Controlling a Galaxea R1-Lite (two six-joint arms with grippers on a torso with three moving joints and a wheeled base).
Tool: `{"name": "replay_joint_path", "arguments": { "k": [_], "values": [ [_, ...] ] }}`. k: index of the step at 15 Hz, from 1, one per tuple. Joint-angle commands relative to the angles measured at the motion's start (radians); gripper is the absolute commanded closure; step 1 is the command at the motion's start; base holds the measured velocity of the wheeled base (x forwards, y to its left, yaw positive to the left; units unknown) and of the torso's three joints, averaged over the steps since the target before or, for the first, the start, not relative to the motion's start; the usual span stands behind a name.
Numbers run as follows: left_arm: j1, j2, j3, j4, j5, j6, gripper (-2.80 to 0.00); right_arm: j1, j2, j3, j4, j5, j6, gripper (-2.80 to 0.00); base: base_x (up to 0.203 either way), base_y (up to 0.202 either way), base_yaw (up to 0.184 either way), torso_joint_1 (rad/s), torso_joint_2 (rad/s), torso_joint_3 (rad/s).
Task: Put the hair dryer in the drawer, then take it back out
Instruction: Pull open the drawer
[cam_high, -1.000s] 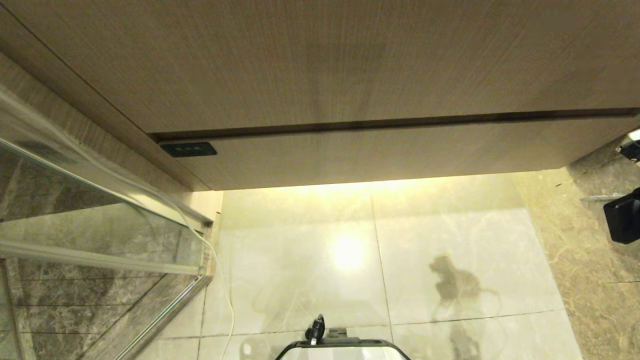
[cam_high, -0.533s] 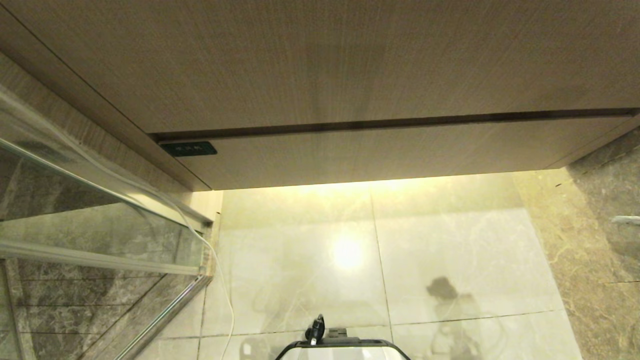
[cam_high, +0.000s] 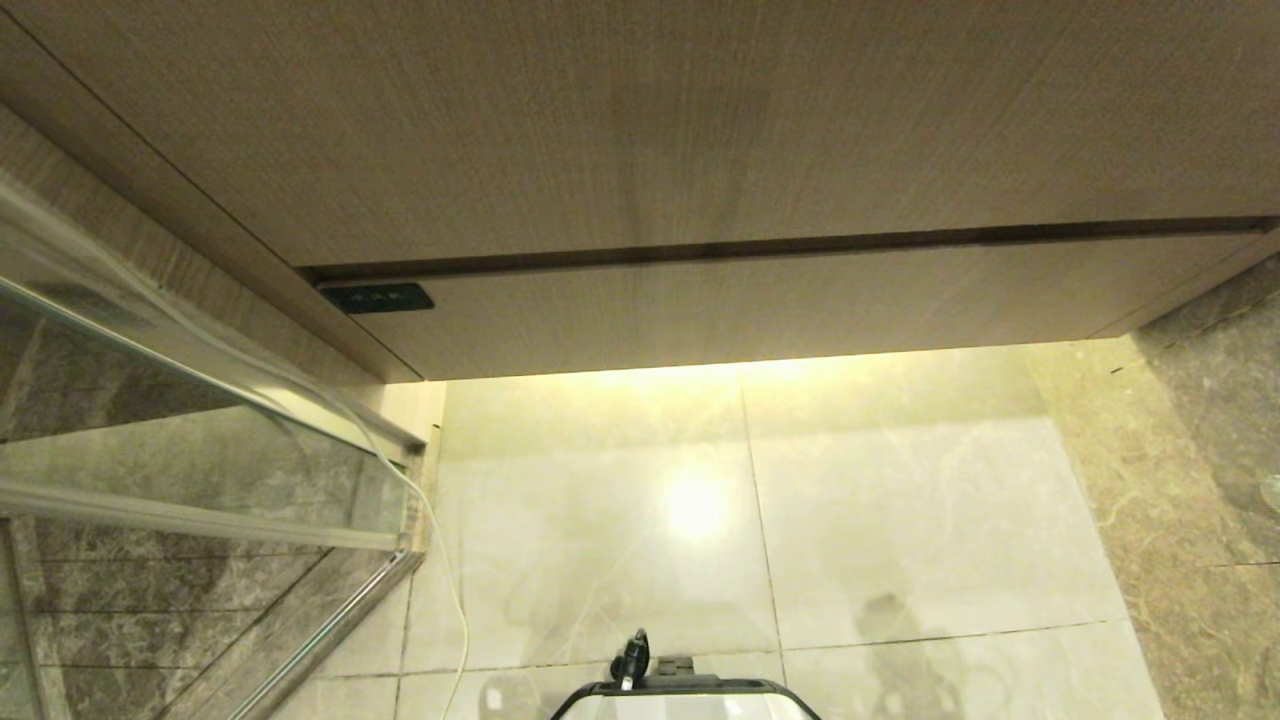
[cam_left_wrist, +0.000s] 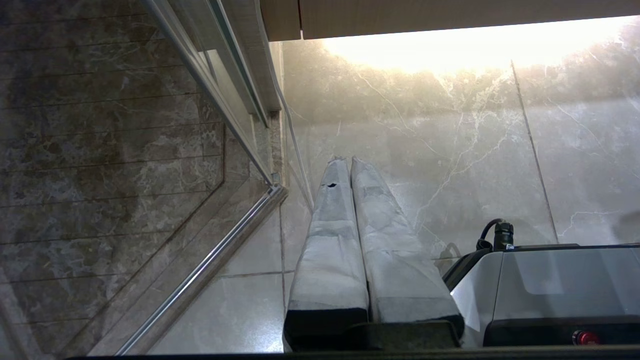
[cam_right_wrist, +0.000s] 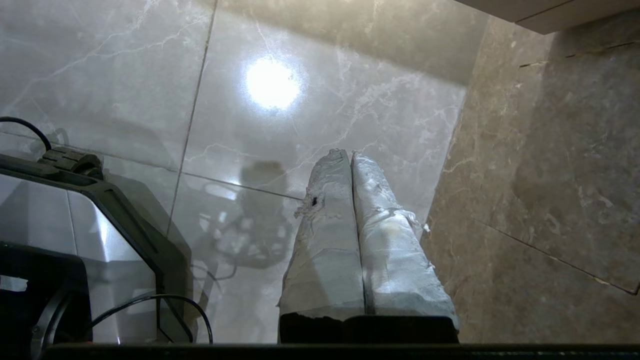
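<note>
The hair dryer is out of view. In the head view the wood-grain cabinet shows a large flat front (cam_high: 640, 130) and a narrower one (cam_high: 760, 310) under a dark gap. Both are closed, and I cannot tell which is the drawer. Neither arm shows in the head view. My left gripper (cam_left_wrist: 345, 160) hangs shut and empty over the pale floor tiles beside the glass door. My right gripper (cam_right_wrist: 347, 152) is also shut and empty, pointing down at the floor near the brown marble wall (cam_right_wrist: 540, 175).
A glass shower door with a metal frame (cam_high: 200, 440) stands on the left, and a thin white cord (cam_high: 440, 560) runs down along its edge. A small black panel (cam_high: 375, 298) sits on the lower front. My base (cam_high: 685, 700) is at the bottom.
The black part of my right arm at the head view's right edge has dropped out of sight. Its shadow on the floor slid toward me and faded. The cabinet is unchanged.
</note>
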Motion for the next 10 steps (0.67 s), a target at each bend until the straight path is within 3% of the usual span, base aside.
{"name": "replay_joint_path", "arguments": {
  "k": [1, 7, 10],
  "values": [
    [0.001, 0.000, 0.001, 0.000, 0.001, -0.001, 0.00, 0.029, -0.044, 0.025, 0.001, 0.001, -0.005, 0.00, 0.000, 0.000, 0.000, 0.000, 0.00, 0.000],
    [0.001, 0.000, 0.000, 0.000, 0.001, -0.001, 0.00, 0.156, -0.049, -0.015, -0.010, 0.002, -0.019, 0.00, 0.000, 0.000, 0.000, 0.000, 0.00, 0.000],
    [0.001, 0.000, 0.000, 0.000, 0.001, -0.001, 0.00, 0.269, -0.023, -0.041, -0.014, 0.003, -0.109, 0.00, 0.000, 0.000, 0.000, 0.000, 0.00, 0.000]
  ]
}}
